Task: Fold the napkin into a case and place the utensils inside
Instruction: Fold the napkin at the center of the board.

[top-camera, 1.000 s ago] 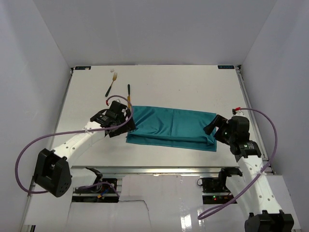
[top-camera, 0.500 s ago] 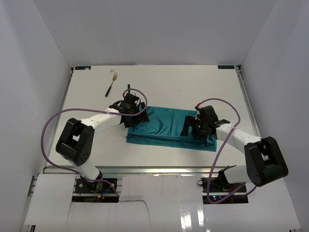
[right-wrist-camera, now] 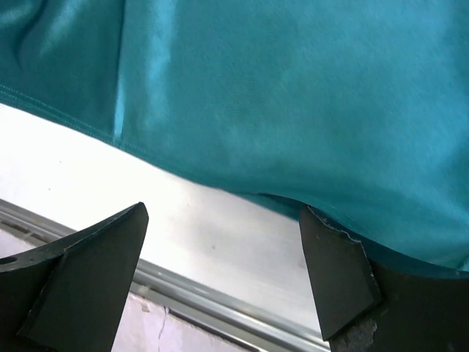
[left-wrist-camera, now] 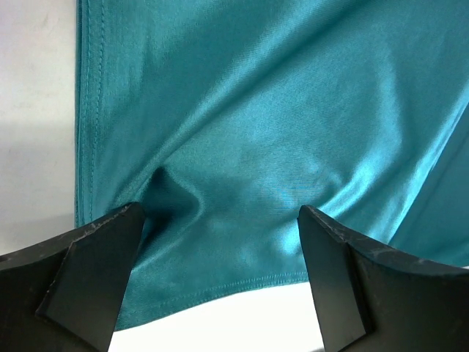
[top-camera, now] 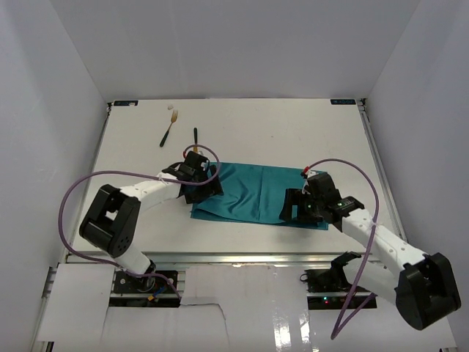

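Observation:
The teal napkin (top-camera: 249, 191) lies folded into a long strip across the middle of the table. My left gripper (top-camera: 199, 182) is open over its left end. In the left wrist view the open gripper (left-wrist-camera: 220, 253) straddles wrinkled napkin cloth (left-wrist-camera: 249, 125) near a stitched hem. My right gripper (top-camera: 295, 207) is open at the napkin's near right edge. In the right wrist view the gripper (right-wrist-camera: 220, 246) hangs over bare table, and its right finger (right-wrist-camera: 333, 264) touches the napkin's edge (right-wrist-camera: 293, 95). The fork (top-camera: 170, 126) and knife (top-camera: 196, 138) lie at the back left, apart from the napkin.
A small white object (top-camera: 170, 107) lies near the table's back left edge. The metal rail (right-wrist-camera: 220, 312) of the table's front edge runs just below the right gripper. White walls close in the table on three sides.
Both arms have swung in over the napkin. The left gripper has shifted slightly nearer on the left end. The right gripper has moved toward the napkin's near right edge. The napkin stays folded.

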Robot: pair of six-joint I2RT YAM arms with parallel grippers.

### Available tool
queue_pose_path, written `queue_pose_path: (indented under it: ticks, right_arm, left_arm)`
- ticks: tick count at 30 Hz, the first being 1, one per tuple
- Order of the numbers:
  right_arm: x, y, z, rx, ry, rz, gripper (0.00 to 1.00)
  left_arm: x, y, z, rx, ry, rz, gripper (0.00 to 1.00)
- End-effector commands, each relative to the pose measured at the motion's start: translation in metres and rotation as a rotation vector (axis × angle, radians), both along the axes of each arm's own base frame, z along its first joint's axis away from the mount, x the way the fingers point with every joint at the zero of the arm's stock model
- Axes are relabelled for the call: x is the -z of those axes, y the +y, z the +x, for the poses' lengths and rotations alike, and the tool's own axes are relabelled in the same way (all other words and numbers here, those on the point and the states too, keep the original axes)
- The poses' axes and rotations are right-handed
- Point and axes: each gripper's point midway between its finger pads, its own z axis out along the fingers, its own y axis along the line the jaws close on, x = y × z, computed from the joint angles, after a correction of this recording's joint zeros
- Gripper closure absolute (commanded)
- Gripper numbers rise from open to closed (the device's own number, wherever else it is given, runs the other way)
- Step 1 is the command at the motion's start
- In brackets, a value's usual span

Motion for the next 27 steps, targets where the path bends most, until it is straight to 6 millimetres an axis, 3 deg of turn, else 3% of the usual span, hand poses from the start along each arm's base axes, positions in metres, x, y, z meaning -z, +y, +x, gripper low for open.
queue_pose_path:
  ticks: [1, 6, 11, 15, 20, 21, 27]
  right_arm:
    - [0.003, -0.018, -0.021, 0.023, 0.02, -0.047, 0.1]
    - [-0.022, -0.013, -0.001, 0.042, -0.091, -0.014, 0.1]
    - [-0.058, 0.003, 0.025, 0.012, -0.153, 0.017, 0.1]
    - [-0.061, 0.002, 0.037, 0.035, -0.147, -0.014, 0.1]
    - [-0.017, -0.004, 0.028, 0.071, 0.011, -0.073, 0.1]
    - [-0.01, -0.006, 0.024, 0.082, 0.033, -0.081, 0.1]
    - [0.038, -0.051, -0.001, 0.251, 0.163, -0.17, 0.1]
  left_arm:
    - [-0.008, 0.004, -0.015, 0.009, 0.008, -0.008, 0.02]
    - [-0.028, 0.003, -0.011, 0.023, -0.045, -0.025, 0.02]
    - [-0.062, -0.004, 0.007, 0.034, -0.126, -0.042, 0.02]
    - [-0.077, -0.002, 0.014, 0.017, -0.171, -0.039, 0.02]
    - [-0.052, -0.003, -0.009, 0.041, -0.073, -0.06, 0.02]
    - [-0.039, 0.001, -0.019, 0.041, -0.036, -0.05, 0.02]
    - [-0.012, 0.015, -0.042, 0.009, 0.04, -0.021, 0.02]
